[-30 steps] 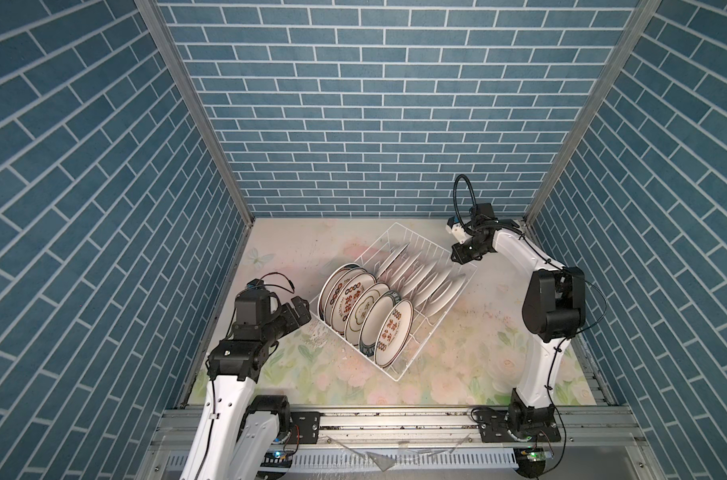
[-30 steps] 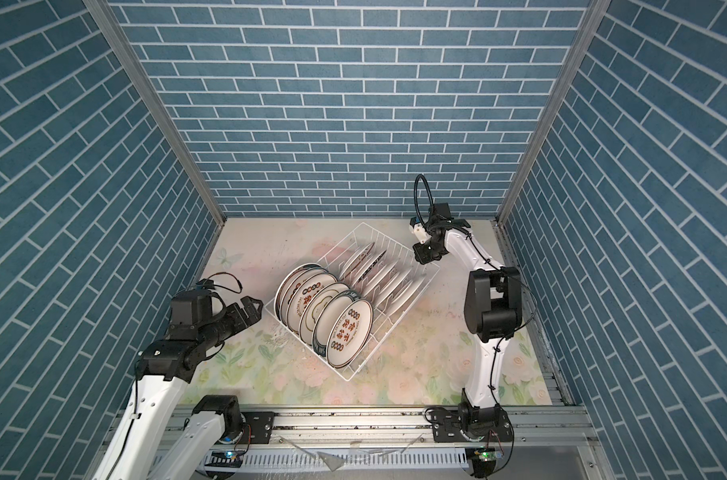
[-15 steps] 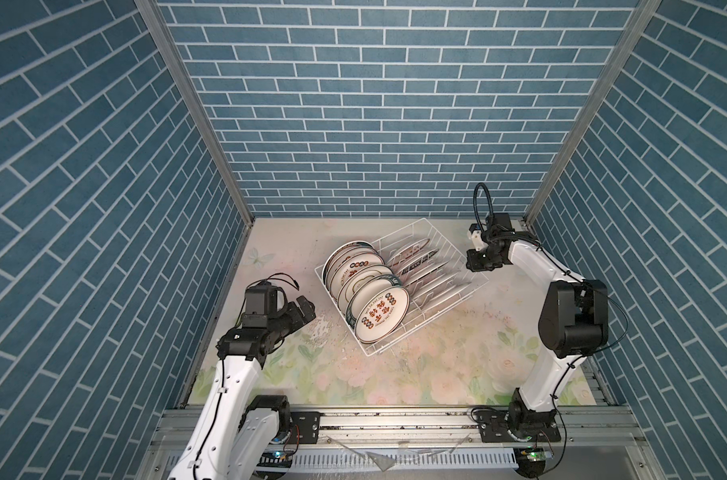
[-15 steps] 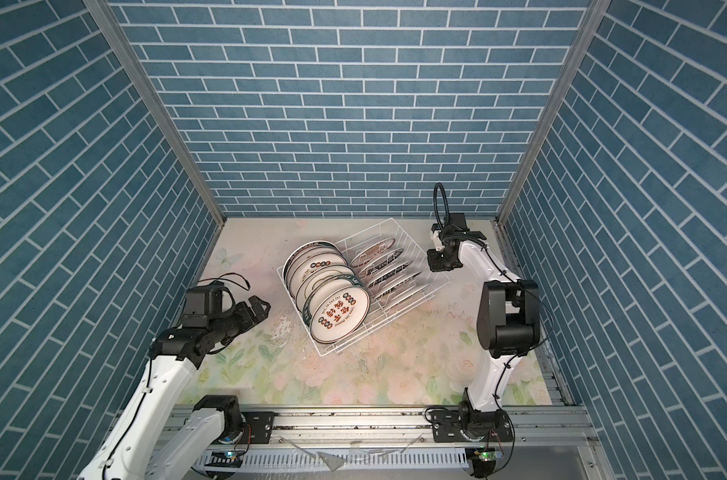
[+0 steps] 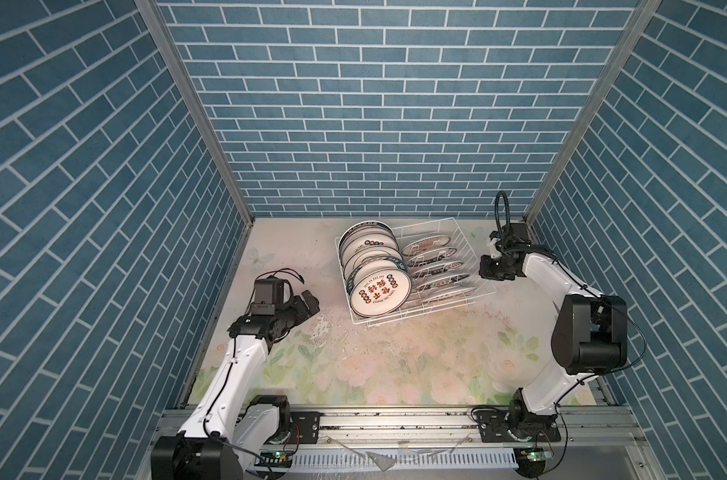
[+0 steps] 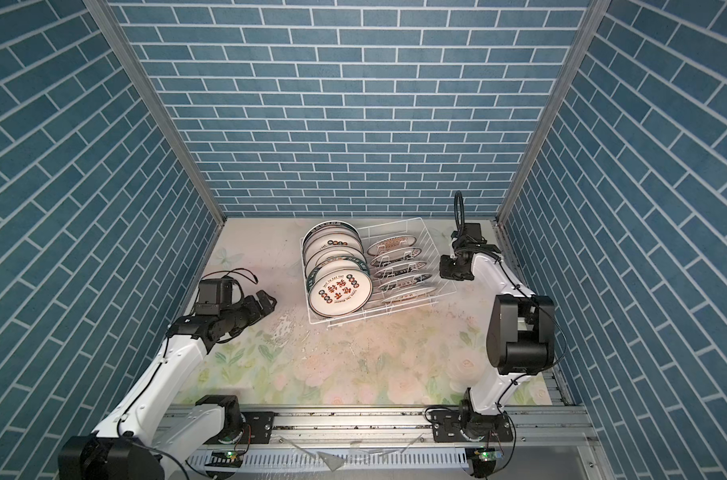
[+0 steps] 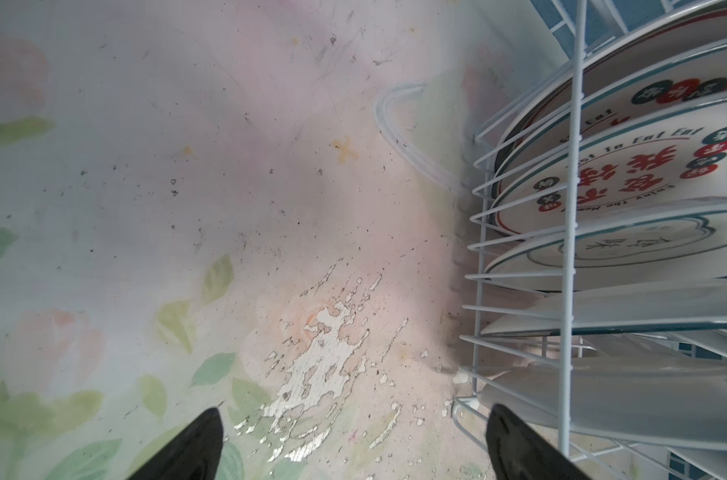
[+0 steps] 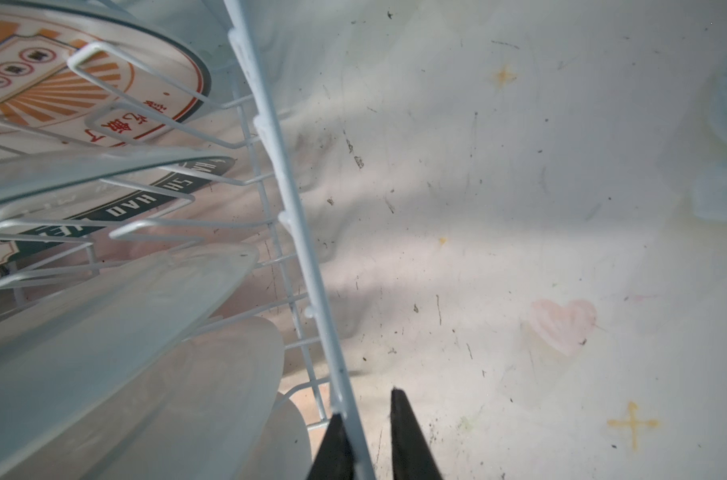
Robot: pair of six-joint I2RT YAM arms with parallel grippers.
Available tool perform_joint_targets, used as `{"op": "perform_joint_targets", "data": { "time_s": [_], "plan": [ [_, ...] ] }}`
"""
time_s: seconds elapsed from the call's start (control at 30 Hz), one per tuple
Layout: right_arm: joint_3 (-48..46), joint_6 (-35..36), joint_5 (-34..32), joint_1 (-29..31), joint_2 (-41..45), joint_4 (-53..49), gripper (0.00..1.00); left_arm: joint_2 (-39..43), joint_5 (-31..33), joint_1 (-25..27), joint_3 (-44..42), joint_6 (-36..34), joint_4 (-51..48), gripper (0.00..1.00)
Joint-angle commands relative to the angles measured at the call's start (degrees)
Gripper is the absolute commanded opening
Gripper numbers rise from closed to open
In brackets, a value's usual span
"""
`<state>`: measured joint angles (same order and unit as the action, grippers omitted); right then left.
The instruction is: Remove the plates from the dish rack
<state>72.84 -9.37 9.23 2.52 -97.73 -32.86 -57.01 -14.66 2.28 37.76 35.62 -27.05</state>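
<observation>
The right fingers (image 8: 409, 440) are clamped on the right rim wire of the white dish rack (image 8: 289, 216). The left fingers (image 7: 187, 449) are spread, empty, near its left wall. 2 rows of plates (image 5: 377, 293) are stood on edge inside: larger ones with red characters, smaller ones with green lettering or an orange sunburst. The rack is set far back on the desk (image 5: 395, 365). The left arm (image 5: 245, 365) is folded back; the right elbow (image 5: 586, 332) is raised.
</observation>
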Motion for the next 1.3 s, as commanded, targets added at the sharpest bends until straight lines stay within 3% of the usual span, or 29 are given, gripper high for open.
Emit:
{"op": "perform_joint_targets", "data": {
  "time_s": [0.0, 0.57, 1.27],
  "plan": [
    [-4.6, -9.7, -8.8, -2.6, -1.3, -3.4, 0.15, -1.9, -1.6, 0.3, -1.2, 0.2, 4.6, 0.99],
    [-14.1, -13.1, -8.0, -7.4, 3.0, 0.6, 0.17, -7.4, -3.0, 1.9, -2.8, -0.4, 9.9, 0.99],
    [-22.8, -15.0, -9.3, -11.3, 10.6, 1.7, 0.3, -8.0, -5.3, 3.3, -4.8, -0.8, 13.0, 0.99]
  ]
}}
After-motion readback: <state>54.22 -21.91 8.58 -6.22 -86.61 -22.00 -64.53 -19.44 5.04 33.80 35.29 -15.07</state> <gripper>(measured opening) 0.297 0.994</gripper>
